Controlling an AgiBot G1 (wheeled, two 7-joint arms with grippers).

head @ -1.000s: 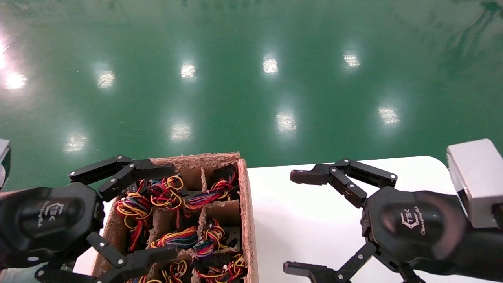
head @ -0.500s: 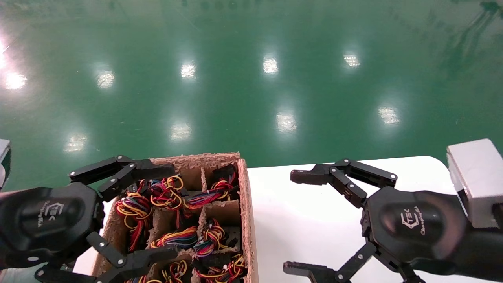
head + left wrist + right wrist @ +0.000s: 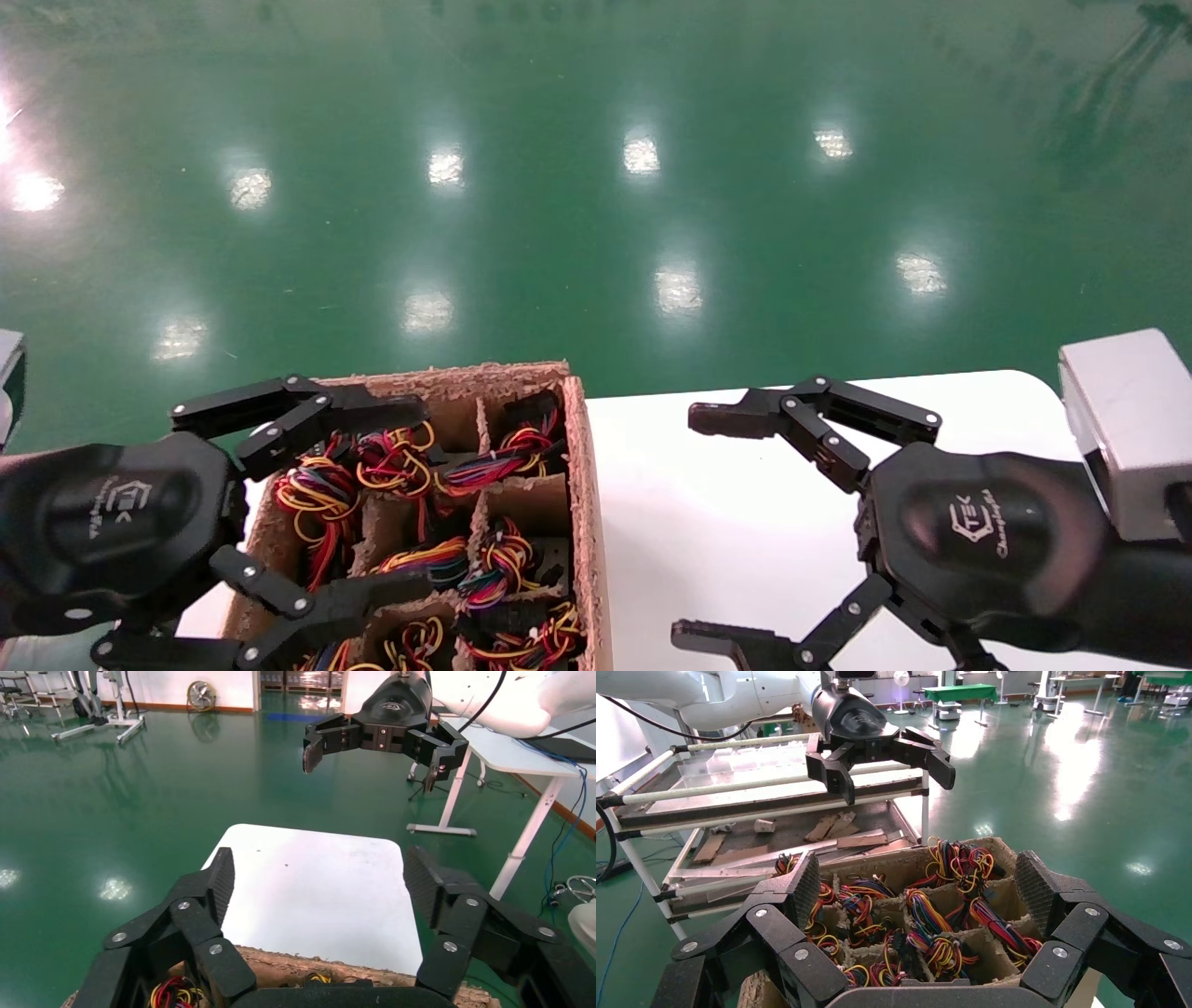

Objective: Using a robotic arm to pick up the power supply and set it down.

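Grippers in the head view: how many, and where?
2. The left gripper hangs open over the divided cardboard box of wire bundles; the right gripper hangs open over the white table. None looks hidden.

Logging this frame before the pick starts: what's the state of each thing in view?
Left gripper: open, over the box, holding nothing.
Right gripper: open, over the table, empty.
Box: open-topped, compartments filled with wire bundles.
Table: bare where visible.

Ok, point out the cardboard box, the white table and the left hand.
cardboard box (image 3: 587,485): head view, right wall.
white table (image 3: 708,522): head view, bare top.
left hand (image 3: 363,499): head view, midway between its open fingertips.
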